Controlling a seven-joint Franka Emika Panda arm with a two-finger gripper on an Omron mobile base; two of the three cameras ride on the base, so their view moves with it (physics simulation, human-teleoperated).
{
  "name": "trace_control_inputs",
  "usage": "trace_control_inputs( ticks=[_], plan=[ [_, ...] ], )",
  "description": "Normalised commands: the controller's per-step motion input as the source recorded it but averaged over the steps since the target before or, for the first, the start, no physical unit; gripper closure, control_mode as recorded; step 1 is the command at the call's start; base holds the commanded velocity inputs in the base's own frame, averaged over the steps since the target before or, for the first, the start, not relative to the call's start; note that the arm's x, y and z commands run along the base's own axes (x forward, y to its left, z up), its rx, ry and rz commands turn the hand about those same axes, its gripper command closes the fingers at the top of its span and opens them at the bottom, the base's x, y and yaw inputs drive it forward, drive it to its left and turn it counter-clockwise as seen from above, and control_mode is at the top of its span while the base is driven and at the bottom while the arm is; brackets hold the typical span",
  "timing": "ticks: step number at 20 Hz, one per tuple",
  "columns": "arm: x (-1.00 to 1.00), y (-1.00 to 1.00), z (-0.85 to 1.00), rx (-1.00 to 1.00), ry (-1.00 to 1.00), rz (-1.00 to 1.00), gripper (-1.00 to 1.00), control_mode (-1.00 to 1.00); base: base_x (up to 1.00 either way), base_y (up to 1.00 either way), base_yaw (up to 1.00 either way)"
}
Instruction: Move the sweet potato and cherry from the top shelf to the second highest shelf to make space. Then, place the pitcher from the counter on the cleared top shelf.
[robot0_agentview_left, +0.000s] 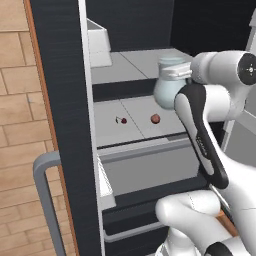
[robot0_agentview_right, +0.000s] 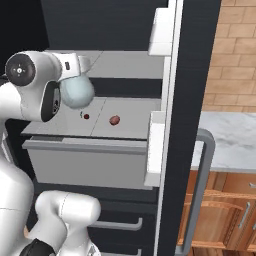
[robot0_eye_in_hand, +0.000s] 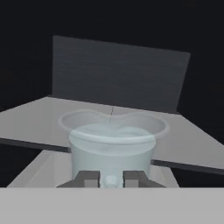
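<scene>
While held by handle in closed fingers (robot0_eye_in_hand: 110, 178), pitcher (robot0_agentview_left: 167, 90) hanging in front of top shelf (robot0_agentview_left: 130, 67), level with its dark front edge, not yet over slab. Sweet potato (robot0_agentview_left: 155, 119) and cherry (robot0_agentview_left: 123, 120) resting mid-panel on second highest shelf (robot0_agentview_left: 125, 131), well back from front rail. Risks: bulbous body clipping top shelf's front edge if pushed in too low; glassy handle slipping from narrow grip; release too near front edge, tipping out onto produce below.

Fridge shelves
Second highest shelf (robot0_agentview_left: 135, 131): cherry (robot0_agentview_left: 123, 120), sweet potato (robot0_agentview_left: 155, 118), apart. Top shelf (robot0_agentview_left: 125, 67): bare where visible.
</scene>
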Motion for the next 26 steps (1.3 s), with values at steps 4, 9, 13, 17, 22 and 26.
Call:
trace_control_inputs(
  ticks=[4, 9, 13, 17, 22, 26],
  plan=[
    [0.04, 0.00, 0.20, 0.05, -0.19, 0.08, 1.00, -1.00, 0.00, 0.00, 0.00],
    [0.16, 0.00, 0.05, 0.02, -0.21, 0.05, 1.00, -1.00, 0.00, 0.00, 0.00],
    [0.34, 0.00, 0.09, 0.01, -0.14, 0.00, 1.00, -1.00, 0.00, 0.00, 0.00],
    [0.53, 0.00, 0.24, 0.03, -0.02, 0.00, 1.00, -1.00, 0.00, 0.00, 0.00],
    [0.62, 0.00, 0.37, 0.07, 0.00, 0.00, 1.00, -1.00, 0.00, 0.00, 0.00],
    [0.73, 0.01, 0.19, 0.04, 0.00, 0.00, 1.00, -1.00, 0.00, 0.00, 0.00]
  ],
)
